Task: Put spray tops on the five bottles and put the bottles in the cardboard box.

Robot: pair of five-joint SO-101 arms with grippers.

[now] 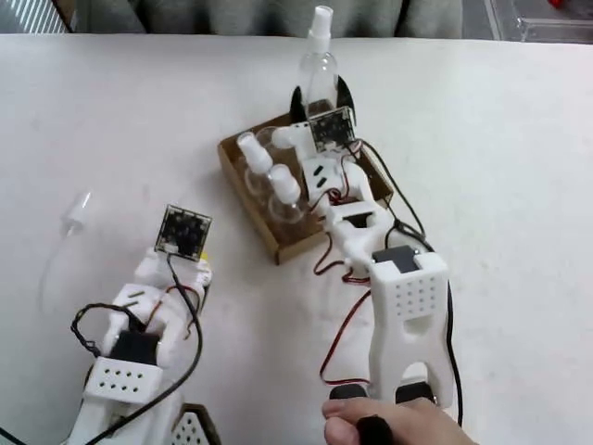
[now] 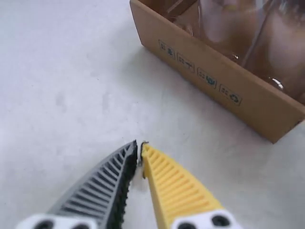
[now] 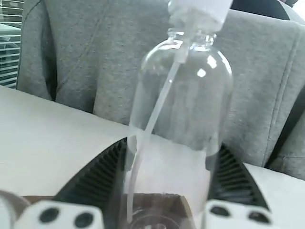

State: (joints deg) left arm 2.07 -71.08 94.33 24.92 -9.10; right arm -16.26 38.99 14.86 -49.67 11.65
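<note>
A cardboard box (image 1: 243, 197) sits mid-table and holds clear bottles with white spray tops (image 1: 281, 182). Over the box's far end, my right gripper (image 1: 321, 96) is shut on an upright clear bottle (image 1: 321, 63) with a spray top on. In the right wrist view that bottle (image 3: 183, 105) stands between the black jaws, its dip tube visible inside. My left gripper (image 2: 140, 151) is shut and empty, low over the table just short of the box's near wall (image 2: 214, 86). A loose spray top (image 1: 77, 214) with its tube lies on the table at far left.
The left arm (image 1: 139, 324) sits at the lower left and the right arm's base (image 1: 408, 315) at the lower right, with cables trailing beside the box. Open white tabletop (image 1: 500, 139) surrounds the box.
</note>
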